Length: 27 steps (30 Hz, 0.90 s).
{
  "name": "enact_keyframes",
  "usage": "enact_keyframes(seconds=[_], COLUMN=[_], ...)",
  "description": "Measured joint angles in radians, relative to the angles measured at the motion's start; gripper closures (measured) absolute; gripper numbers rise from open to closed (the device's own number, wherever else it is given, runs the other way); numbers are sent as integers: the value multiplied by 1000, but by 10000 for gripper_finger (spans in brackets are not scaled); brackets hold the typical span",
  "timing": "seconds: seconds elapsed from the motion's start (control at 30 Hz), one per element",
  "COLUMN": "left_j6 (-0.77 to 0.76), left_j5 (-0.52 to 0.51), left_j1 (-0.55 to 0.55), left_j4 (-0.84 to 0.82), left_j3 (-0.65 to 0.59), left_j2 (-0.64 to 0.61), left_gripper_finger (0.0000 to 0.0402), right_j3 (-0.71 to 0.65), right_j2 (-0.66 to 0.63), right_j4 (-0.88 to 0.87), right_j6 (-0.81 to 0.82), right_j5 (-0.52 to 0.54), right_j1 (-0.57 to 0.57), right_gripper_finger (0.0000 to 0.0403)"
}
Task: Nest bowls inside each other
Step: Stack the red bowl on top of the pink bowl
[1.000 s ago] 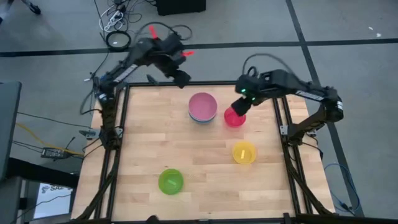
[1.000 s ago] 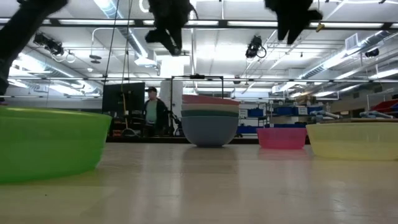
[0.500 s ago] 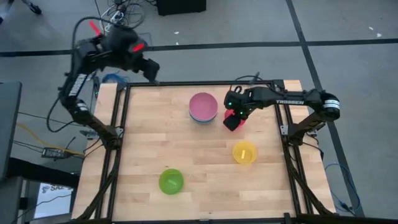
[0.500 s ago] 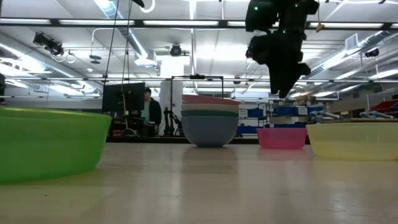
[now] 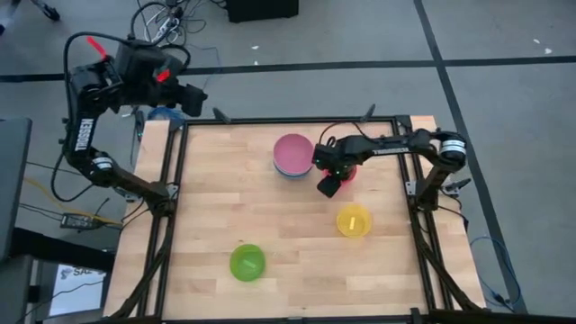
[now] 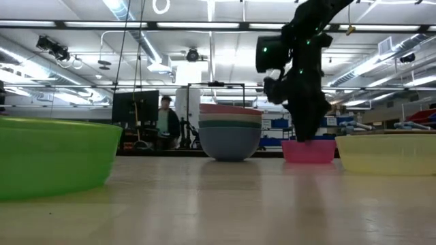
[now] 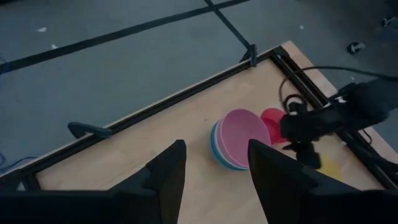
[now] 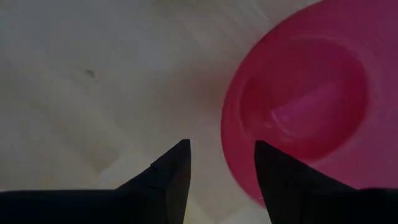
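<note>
A stack of bowls, pink on top, stands at the table's far middle and shows side-on in the low view. To its right is the red bowl. My right gripper points down, open, over that bowl's rim on the stack's side. One finger is above the bowl's inside and the other above the bare table. In the low view its tips reach rim height. A yellow bowl and a lime green bowl sit nearer. My left gripper hangs open, high beyond the far left corner.
A black frame borders the wooden table, with clamps at its far edge. Bare wood lies across the table's left half and between the yellow and green bowls. Cables lie on the floor behind. A person stands far back in the room.
My right gripper has come down from above the red bowl to its rim, shifting a little toward the stack and tipping to point straight down. My left arm has swung up and back from the far edge toward the far left corner. No bowl has moved.
</note>
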Motion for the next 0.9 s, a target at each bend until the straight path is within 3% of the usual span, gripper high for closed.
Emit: enact_keyframes(seconds=[0.23,0.43,0.6,0.77,0.9], left_j6=[-3,3,8,22,21], left_j5=[-13,-28,-37,11,59], left_j1=[0,0,-1,-9,-39], left_j4=[2,1,6,2,0], left_j3=[0,0,-23,-201,-416], left_j2=[0,1,-3,-46,-86], left_gripper_finger=[220,220,220,220,220], right_j3=[0,0,57,189,328], right_j2=[113,87,-31,-189,-213], right_j4=[17,-9,-209,-295,-265], right_j6=[-19,-70,-70,-65,-90], right_j5=[19,25,105,156,158], right_j1=[-2,-2,9,26,31], right_gripper_finger=[254,383,400,402,402])
